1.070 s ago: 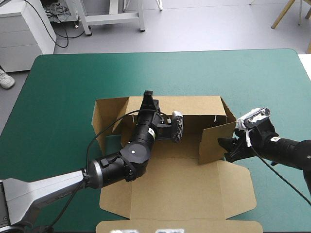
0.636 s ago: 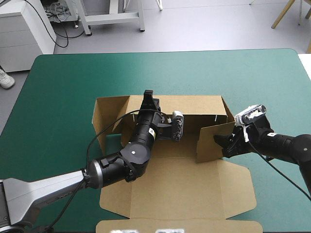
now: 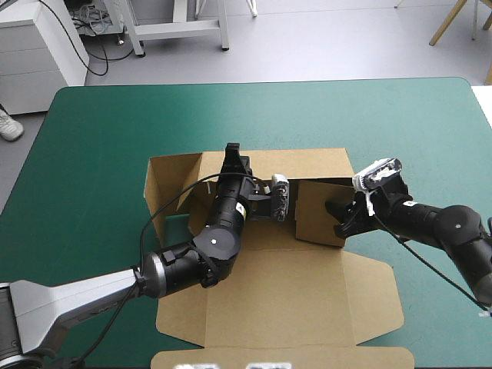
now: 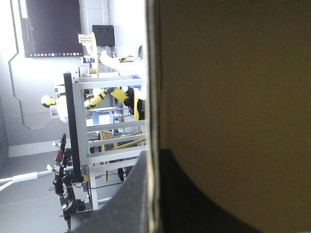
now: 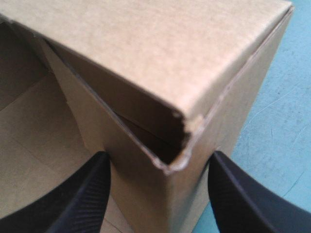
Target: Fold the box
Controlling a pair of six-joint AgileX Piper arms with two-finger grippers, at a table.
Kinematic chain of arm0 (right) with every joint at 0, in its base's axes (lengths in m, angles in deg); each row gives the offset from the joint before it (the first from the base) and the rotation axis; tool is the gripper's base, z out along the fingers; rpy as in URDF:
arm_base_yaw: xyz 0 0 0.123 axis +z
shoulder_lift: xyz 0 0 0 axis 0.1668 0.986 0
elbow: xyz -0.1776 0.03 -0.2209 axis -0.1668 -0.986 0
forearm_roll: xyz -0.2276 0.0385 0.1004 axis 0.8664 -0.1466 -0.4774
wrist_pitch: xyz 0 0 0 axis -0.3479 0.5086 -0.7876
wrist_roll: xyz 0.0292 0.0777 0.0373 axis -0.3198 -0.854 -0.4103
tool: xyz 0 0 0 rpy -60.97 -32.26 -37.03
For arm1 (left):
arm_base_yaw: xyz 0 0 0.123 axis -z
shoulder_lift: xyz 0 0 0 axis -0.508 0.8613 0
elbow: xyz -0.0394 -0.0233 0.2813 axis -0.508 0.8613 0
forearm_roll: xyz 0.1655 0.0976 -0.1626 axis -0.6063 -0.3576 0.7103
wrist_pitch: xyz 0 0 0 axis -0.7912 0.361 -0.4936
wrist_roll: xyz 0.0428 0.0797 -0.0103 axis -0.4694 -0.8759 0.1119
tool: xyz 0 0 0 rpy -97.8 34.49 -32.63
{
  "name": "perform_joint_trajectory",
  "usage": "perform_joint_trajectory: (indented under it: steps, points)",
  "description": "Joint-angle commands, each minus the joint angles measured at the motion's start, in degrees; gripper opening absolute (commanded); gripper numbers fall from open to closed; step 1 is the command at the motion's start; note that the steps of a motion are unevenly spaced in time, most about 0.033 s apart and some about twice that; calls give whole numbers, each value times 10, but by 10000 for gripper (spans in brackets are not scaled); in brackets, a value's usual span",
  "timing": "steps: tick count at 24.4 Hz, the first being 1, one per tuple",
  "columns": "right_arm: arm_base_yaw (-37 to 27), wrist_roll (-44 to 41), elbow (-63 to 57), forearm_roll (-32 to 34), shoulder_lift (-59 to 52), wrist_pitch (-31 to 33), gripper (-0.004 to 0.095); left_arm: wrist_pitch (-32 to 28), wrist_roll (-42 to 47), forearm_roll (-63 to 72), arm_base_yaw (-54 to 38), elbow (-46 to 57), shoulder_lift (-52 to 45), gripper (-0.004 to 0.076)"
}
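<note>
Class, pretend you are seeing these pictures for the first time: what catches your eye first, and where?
The brown box lies half-formed at the middle of the teal-green table. The left gripper pinches its far wall, while the right gripper, open, straddles the corner of the raised right side wall.

Raised walls of the box (image 3: pixel 317 219) mid-table; bare teal-green cover (image 3: pixel 254 115) beyond, left and right.

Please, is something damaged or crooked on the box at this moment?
Yes, one small defect. On the box, the folded corner between the open fingers of the right gripper has a crushed, slightly frayed tip where the board's edges meet. Nothing else looks damaged.
</note>
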Motion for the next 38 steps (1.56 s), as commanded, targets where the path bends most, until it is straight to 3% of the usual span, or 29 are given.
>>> perform_joint_trajectory:
  steps: [1,3,11,15,18,26,32,34,38]
  points:
    - [42,-41,16,9,-7,-56,461,9,9,-31,4,-20,-19,-10]
    - [52,-62,16,25,-7,-72,331,8,9,-35,4,-20,-19,-10]
    - [52,-60,16,-2,-7,-103,-16,7,9,-40,4,-20,-19,-10]
    - [52,-56,16,-7,-7,-114,-14,1,9,-41,4,-20,-19,3]
    - [52,-56,16,-7,-7,-118,-14,-3,9,-41,4,-20,-20,69]
    - [52,-65,16,-7,-6,-126,-14,2,27,1,35,-20,-60,377]
    - [52,-72,16,-7,-5,-140,-14,-11,27,45,96,-20,-109,379]
    - [52,-86,16,-7,-5,-150,-14,-42,34,99,118,-27,-129,379]
    - [52,-86,16,-5,-5,-150,-14,-39,72,196,116,-78,-147,379]
